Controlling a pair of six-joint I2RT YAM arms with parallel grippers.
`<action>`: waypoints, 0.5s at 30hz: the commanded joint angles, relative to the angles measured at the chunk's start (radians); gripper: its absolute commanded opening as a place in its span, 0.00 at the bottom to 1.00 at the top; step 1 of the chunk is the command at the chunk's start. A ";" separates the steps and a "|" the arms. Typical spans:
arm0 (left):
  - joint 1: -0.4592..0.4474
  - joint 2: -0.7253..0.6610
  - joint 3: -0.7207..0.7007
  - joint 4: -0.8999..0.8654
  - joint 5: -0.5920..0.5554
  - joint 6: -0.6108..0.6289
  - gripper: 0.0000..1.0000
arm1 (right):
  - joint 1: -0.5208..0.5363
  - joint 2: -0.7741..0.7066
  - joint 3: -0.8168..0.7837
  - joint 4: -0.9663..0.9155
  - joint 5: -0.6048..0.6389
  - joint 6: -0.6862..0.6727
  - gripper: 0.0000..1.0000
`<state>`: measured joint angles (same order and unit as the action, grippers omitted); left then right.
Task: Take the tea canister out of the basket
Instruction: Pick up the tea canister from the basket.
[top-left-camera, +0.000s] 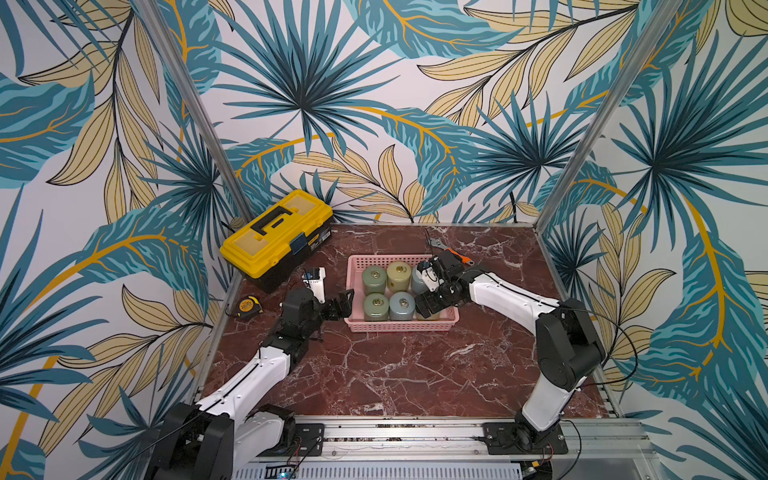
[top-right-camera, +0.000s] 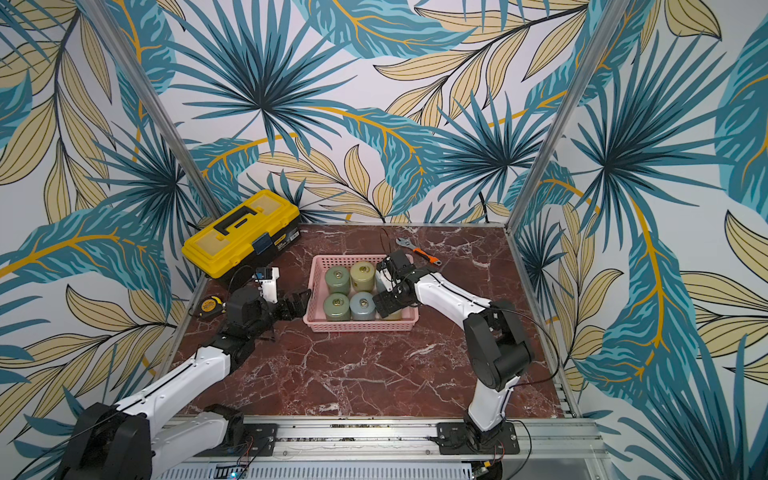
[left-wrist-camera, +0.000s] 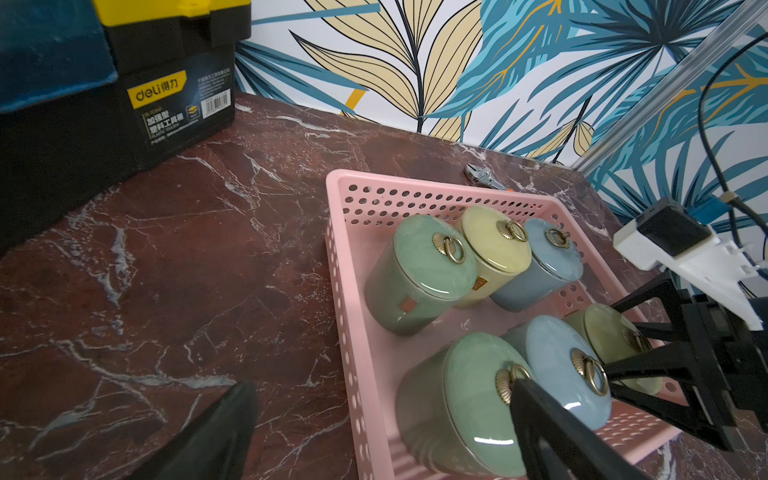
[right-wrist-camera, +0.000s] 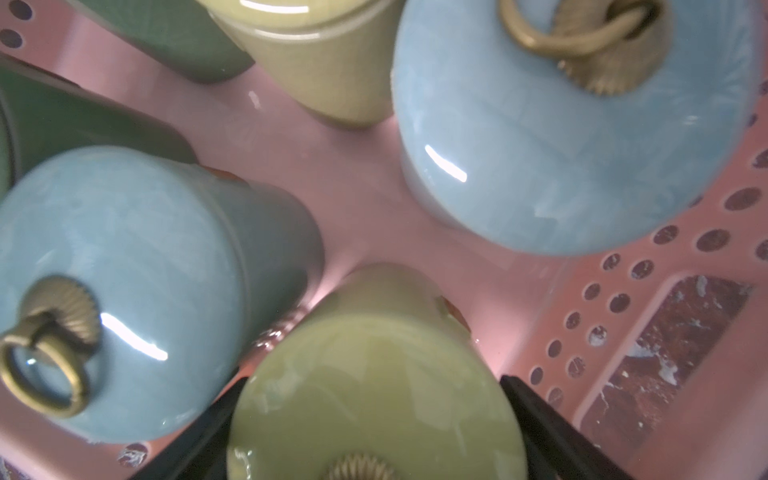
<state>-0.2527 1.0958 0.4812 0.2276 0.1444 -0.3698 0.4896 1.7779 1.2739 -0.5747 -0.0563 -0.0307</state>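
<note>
Both top views look down from the near side over the whole table (top-left-camera: 395, 374). Wrist cameras share the basket (left-wrist-camera: 415, 184): left from beside, right close above.

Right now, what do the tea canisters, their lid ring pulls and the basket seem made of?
Tea canisters: likely glazed ceramic, glossy; sharp light streaks, faint crackle.
Lid ring pulls: brass-look metal, dull gold sheen.
Basket: probably moulded plastic, smooth pink, regular round holes.

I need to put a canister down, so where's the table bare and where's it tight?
Bare: the marble table in front of the basket, between the left arm and right arm; also the strip between toolbox and basket. Crowded: inside the basket, packed with six canisters.
</note>
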 joint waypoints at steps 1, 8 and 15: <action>0.003 -0.010 0.007 -0.004 -0.011 0.013 1.00 | 0.002 0.011 0.015 -0.011 0.013 -0.001 0.86; 0.002 -0.010 0.007 -0.004 -0.016 0.014 1.00 | 0.005 -0.005 0.017 -0.022 0.015 0.012 0.57; 0.002 -0.008 0.007 -0.004 -0.015 0.010 1.00 | 0.010 -0.047 0.035 -0.036 0.037 0.031 0.49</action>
<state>-0.2523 1.0958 0.4812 0.2272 0.1371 -0.3702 0.4938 1.7771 1.2812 -0.5823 -0.0364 -0.0223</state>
